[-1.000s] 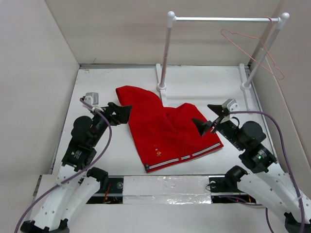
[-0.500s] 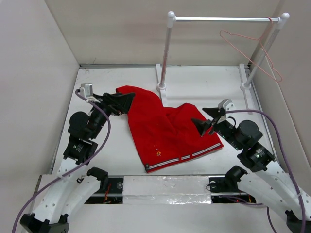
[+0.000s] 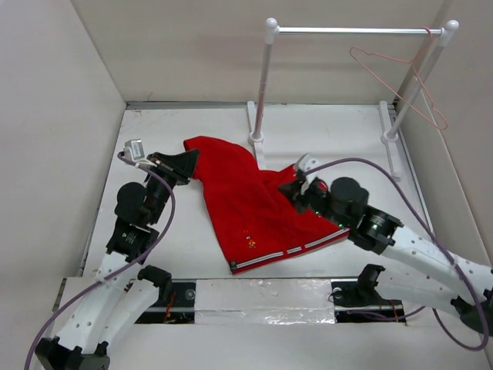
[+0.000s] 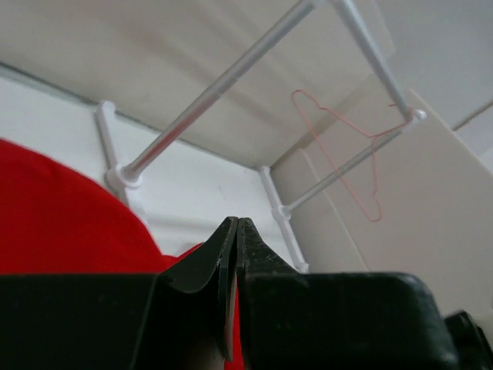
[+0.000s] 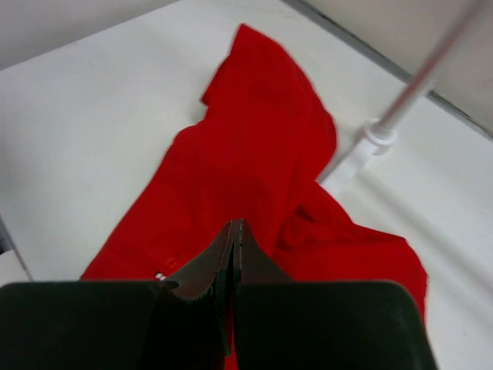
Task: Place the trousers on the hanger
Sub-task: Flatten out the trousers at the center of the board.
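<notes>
The red trousers (image 3: 254,204) lie crumpled flat on the white table, their striped band along the near edge. The thin pinkish hanger (image 3: 368,52) hangs by its hook from the right end of the rack bar. My left gripper (image 3: 192,159) is shut and empty at the trousers' far-left corner; its wrist view shows red fabric (image 4: 54,208) below the closed tips (image 4: 235,222) and the hanger (image 4: 375,208) beyond. My right gripper (image 3: 290,189) is shut and empty above the trousers' right middle, its tips (image 5: 235,223) hovering over the cloth (image 5: 254,146).
A white-posted rack with a metal bar (image 3: 354,31) stands at the back, its left foot (image 3: 256,139) touching the trousers' far edge and its right foot (image 3: 391,137) near the right wall. Walls close in the table on three sides.
Both grippers have gone from open to shut. The right arm has swung left and now reaches over the trousers. The left gripper has shifted slightly toward the cloth's far-left corner.
</notes>
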